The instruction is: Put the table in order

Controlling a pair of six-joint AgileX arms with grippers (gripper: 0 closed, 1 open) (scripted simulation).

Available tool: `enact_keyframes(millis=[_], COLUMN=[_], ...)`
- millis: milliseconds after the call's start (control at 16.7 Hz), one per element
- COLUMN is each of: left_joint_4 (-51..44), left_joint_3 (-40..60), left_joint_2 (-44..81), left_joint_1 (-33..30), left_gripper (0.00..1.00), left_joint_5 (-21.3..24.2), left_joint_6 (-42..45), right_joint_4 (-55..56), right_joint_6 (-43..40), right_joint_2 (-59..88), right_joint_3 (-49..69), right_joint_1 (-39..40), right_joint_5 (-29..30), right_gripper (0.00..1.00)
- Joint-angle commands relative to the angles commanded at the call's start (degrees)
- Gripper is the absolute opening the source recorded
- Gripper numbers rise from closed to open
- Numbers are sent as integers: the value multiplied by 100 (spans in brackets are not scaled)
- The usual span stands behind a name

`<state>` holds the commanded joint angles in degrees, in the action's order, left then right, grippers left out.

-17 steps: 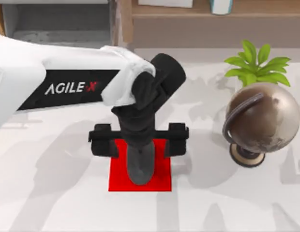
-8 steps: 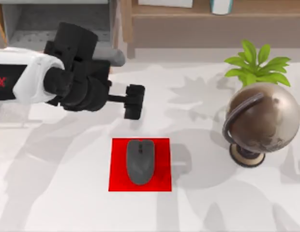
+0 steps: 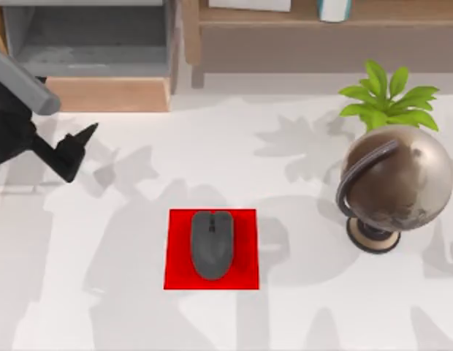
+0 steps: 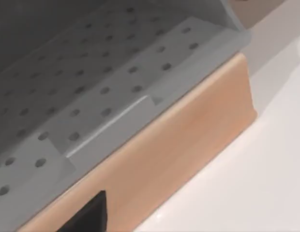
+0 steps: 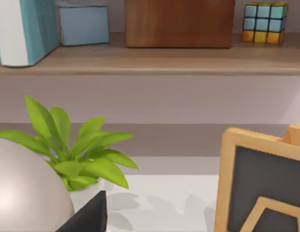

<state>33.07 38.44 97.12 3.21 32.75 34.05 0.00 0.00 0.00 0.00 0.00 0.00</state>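
- Table (image 3: pixel 124 314) spans the whole top view, white and mostly bare.
- Grey mouse (image 3: pixel 211 244) sits squarely on the red mat (image 3: pixel 177 278) near centre; globe (image 3: pixel 393 186) and plant (image 3: pixel 387 95) stand at three o'clock.
- Left gripper (image 3: pixel 69 153) hangs at nine o'clock by the open grey drawer (image 3: pixel 88 44); jaw state cannot be told.
- Judged: mouse placed, only the arm left to draw back.

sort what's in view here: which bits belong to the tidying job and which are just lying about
Job:
- table
- mouse on red mat
- left pincer, near the table's left edge

Lying about:
- grey drawer, open
- globe
- plant
- colour cube on the shelf
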Motion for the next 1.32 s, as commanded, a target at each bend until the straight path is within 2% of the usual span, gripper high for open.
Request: enact_keyframes(millis=[360, 540, 720, 900, 1320], left_joint_4=[3079, 4217, 5054, 5478, 5499], left_joint_3=[-1371, -1649, -1553, -1363, -1330], left_joint_2=[337, 844, 1356, 1665, 1687], left_joint_1=[1990, 2828, 3455, 3769, 3767], left_gripper=[100, 100, 100, 100, 100], left_joint_5=[1011, 1188, 1171, 1098, 1072], left_joint_6=[3074, 4298, 5207, 5664, 5705], right_joint_4=[0, 0, 0, 0, 0], right_joint_6=[0, 0, 0, 0, 0], right_joint_2=[0, 0, 0, 0, 0], right_joint_3=[0, 0, 0, 0, 0], right_joint_1=[0, 0, 0, 0, 0], right_joint_5=[0, 0, 0, 0, 0], right_gripper=[100, 100, 100, 100, 100])
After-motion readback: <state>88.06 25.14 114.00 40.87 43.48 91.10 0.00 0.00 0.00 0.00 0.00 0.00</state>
